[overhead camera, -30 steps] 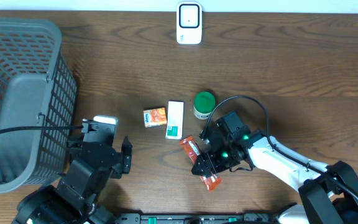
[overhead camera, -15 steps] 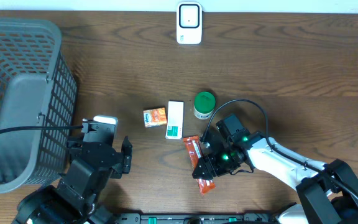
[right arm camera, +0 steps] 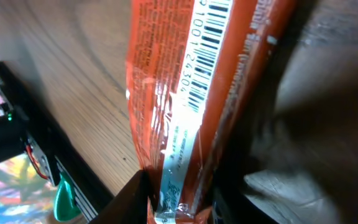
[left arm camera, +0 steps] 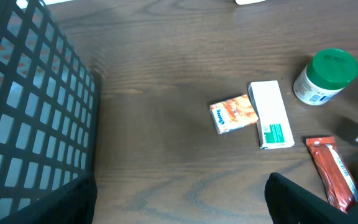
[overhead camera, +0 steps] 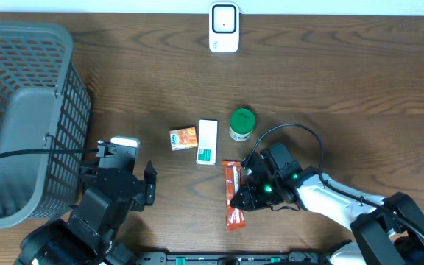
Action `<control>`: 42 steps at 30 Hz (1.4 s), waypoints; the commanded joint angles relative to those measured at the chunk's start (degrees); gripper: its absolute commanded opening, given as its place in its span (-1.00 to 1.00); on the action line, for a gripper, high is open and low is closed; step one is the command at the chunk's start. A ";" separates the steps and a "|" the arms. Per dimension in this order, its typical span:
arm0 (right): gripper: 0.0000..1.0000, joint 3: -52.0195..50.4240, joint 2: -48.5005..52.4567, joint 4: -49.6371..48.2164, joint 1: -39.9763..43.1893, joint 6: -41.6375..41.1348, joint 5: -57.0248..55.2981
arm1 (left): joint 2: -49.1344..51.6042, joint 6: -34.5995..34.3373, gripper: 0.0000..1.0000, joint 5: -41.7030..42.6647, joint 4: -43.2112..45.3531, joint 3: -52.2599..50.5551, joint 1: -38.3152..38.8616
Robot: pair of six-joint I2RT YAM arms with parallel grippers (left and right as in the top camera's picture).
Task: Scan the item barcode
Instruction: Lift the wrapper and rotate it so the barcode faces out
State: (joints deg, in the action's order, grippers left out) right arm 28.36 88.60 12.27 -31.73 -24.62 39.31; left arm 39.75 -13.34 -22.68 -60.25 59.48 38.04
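A long orange-red snack wrapper (overhead camera: 232,193) lies on the wooden table, near the front and right of centre. My right gripper (overhead camera: 244,197) is shut on it, low over the table. In the right wrist view the wrapper (right arm camera: 197,93) runs between both dark fingers (right arm camera: 129,202), and its barcode (right arm camera: 210,43) faces the camera. The white scanner (overhead camera: 224,27) stands at the table's far edge. My left gripper (overhead camera: 127,168) rests at the front left, open, with nothing between its fingers (left arm camera: 312,202).
A dark mesh basket (overhead camera: 20,110) fills the left side. A green-lidded jar (overhead camera: 242,124), a white box (overhead camera: 207,140) and a small orange pack (overhead camera: 183,138) sit together mid-table, just beyond the wrapper. The right arm's cable loops above its wrist.
My right gripper has closed onto the wrapper. The wrapper has swung from a diagonal to lie nearly straight front-to-back, its near end shifted left. The left arm has not moved.
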 commanded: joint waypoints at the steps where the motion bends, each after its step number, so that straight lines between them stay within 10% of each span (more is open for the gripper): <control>1: -0.80 -5.14 3.15 -2.40 -0.20 -2.58 -11.39 | -0.04 -0.31 0.70 -0.96 -0.17 -0.35 0.24; 15: -0.97 -3.91 -1.92 -1.70 -0.20 2.01 -10.73 | -0.04 -0.31 0.71 -0.94 -0.17 -0.35 0.24; 30: -0.98 21.55 -24.70 42.07 -3.96 24.39 -12.20 | -0.04 -0.31 0.70 -0.96 -0.15 -0.35 0.24; 42: -0.98 31.82 -26.16 51.45 -11.41 31.30 -11.50 | -0.04 -0.31 0.71 -0.94 -0.17 -0.35 0.24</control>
State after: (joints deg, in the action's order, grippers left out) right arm 57.67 63.20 62.98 -41.65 4.12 27.16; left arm 39.75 -13.34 -22.70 -60.23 59.48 38.04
